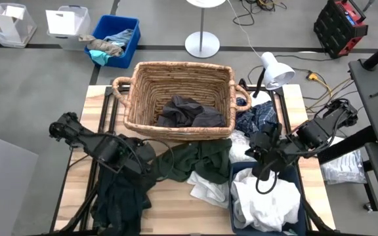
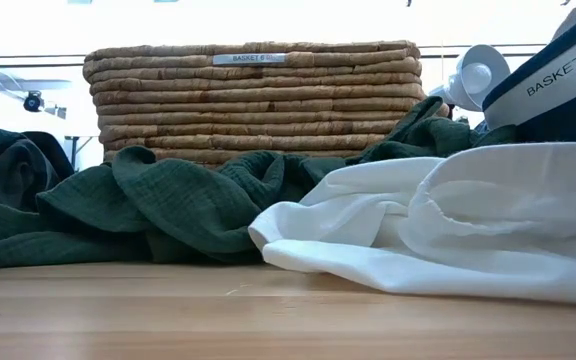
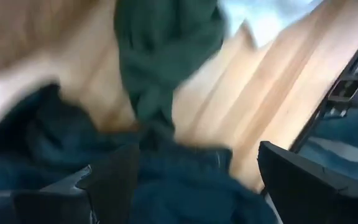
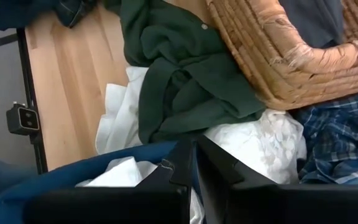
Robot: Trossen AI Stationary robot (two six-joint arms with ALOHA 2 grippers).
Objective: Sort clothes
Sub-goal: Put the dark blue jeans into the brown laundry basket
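Two containers: wicker basket (image 1: pixel 182 82) holding dark grey garments (image 1: pixel 189 113); blue bin (image 1: pixel 238 176) holding white garments (image 1: pixel 264 203). Left gripper (image 1: pixel 138 172) spread wide above dark clothing; right gripper (image 1: pixel 262 172) clenched, empty.

I see the wicker basket (image 1: pixel 179 98) at the tabletop's (image 1: pixel 176 210) rear, one garment (image 1: pixel 189 113) lying inside it. Before the basket, clothes (image 1: pixel 199 164) spread; the fabric bin (image 1: pixel 241 216) stands to the basket's front-right, holding garments.

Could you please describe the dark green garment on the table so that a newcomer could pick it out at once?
Start at the big wicker basket at the table's far side. Draped against its near wall, mid-table, lies the dark green garment. The white clothes beside it are pale, and only it is a crinkled green.
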